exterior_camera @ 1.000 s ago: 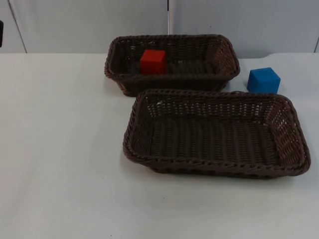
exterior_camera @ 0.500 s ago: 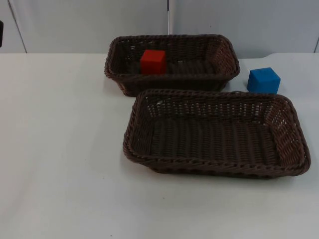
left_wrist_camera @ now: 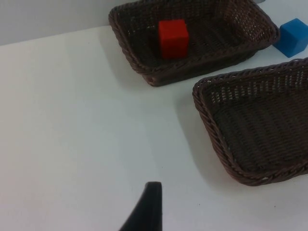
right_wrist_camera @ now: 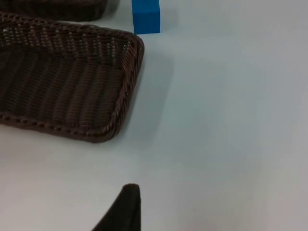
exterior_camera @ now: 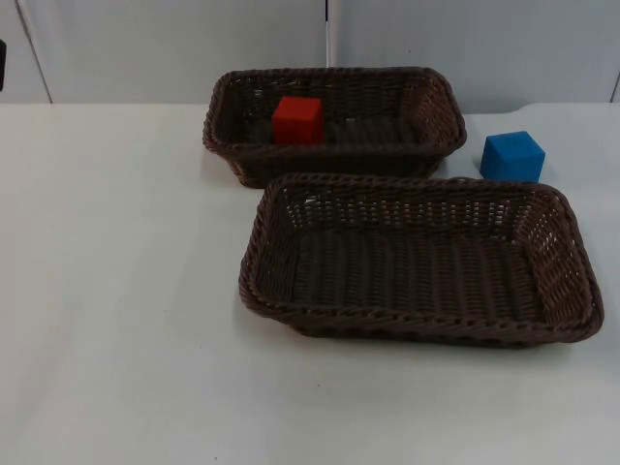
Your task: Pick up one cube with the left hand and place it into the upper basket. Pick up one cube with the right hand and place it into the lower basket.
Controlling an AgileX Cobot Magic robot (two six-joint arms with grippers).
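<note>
A red cube (exterior_camera: 296, 120) lies inside the upper brown wicker basket (exterior_camera: 329, 74), toward its left end; the left wrist view shows this cube (left_wrist_camera: 173, 38) there too. The lower basket (exterior_camera: 417, 325) holds nothing. On the table right of the upper basket, just behind the lower basket's far right corner, stands a blue cube (exterior_camera: 511, 156), also in the right wrist view (right_wrist_camera: 146, 16). My left gripper (left_wrist_camera: 149, 207) waits over bare table left of the baskets. My right gripper (right_wrist_camera: 126, 204) moves over bare table right of the lower basket (right_wrist_camera: 122, 103).
The two baskets stand close together, the lower one's far rim almost against the upper one's near wall. White table (exterior_camera: 116, 291) stretches to the left and front. The grey partition wall (exterior_camera: 174, 48) closes the back.
</note>
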